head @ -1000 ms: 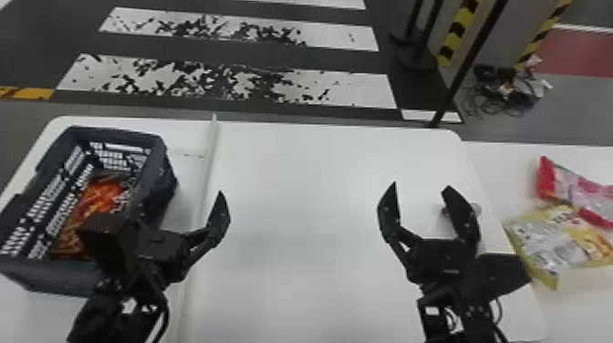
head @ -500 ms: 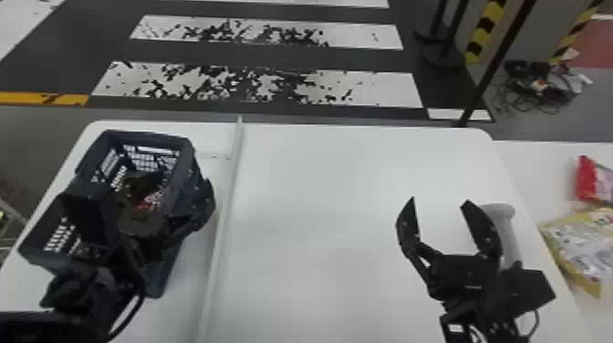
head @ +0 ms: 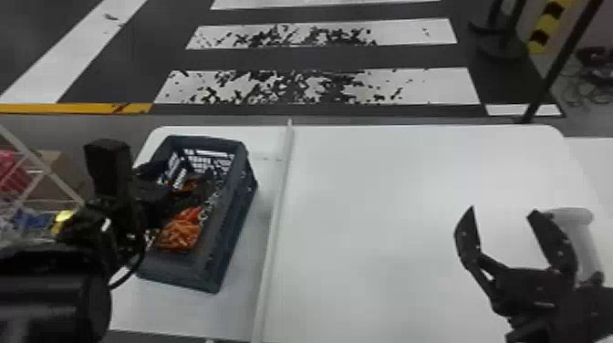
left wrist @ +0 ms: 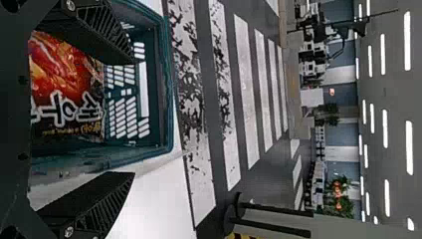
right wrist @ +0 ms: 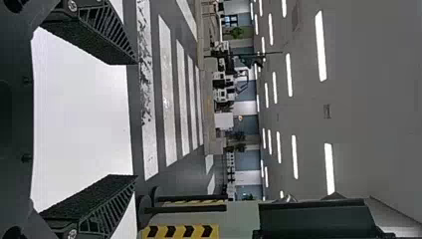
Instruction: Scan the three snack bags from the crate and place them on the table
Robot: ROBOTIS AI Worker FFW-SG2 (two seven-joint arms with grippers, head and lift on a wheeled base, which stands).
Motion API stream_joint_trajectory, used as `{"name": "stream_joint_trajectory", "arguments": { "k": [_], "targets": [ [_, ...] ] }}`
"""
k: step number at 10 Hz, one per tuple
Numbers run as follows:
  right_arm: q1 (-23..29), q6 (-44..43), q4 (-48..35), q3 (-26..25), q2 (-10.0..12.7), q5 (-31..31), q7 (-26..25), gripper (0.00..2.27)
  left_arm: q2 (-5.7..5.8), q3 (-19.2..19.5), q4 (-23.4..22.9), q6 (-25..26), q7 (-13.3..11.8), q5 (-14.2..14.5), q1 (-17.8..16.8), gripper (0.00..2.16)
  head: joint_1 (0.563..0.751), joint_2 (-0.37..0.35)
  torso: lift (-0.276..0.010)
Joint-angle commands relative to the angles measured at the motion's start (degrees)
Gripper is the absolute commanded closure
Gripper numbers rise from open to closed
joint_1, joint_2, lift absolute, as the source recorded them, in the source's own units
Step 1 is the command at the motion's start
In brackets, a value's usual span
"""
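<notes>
And here's the crate (head: 232, 223), matt, hard plastic; inside, the snack bag (left wrist: 59, 69) gleams in glossy film. The table (head: 374, 205) runs smooth, faintly shiny. Right gripper (head: 500, 212): matt black, 2 fingers (right wrist: 102, 206) rough and ribbed, metal screws (right wrist: 72, 233) glinting.

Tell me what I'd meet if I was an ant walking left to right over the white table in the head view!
The blue-grey crate → the long white strip → the white stand-like object.

A red-orange snack bag (left wrist: 62, 74) lies inside the crate (head: 182, 276).
</notes>
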Motion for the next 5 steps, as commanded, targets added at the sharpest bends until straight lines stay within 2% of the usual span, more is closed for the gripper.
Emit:
{"name": "stream_joint_trajectory", "arguments": {
  "k": [1, 2, 5],
  "targets": [
    [0.17, -0.18, 0.25, 0.02, 0.00, 0.00, 0.00, 0.07, 1.85, 1.31, 1.72, 5.67, -1.38, -1.97, -4.02, 0.08, 0.695, 0.145, -0.062],
    [0.52, -0.88, 0.25, 0.02, 0.00, 0.00, 0.00, 0.07, 2.38, 1.58, 3.12, 7.25, -2.78, -3.28, -6.12, 0.08, 0.695, 0.168, -0.062],
    [0.87, -1.94, 0.25, 0.02, 0.08, -0.09, 0.00, 0.07, 2.73, 0.96, 9.89, 10.59, -8.85, -8.03, -11.22, 0.08, 0.695, 0.199, -0.062]
  ]
}}
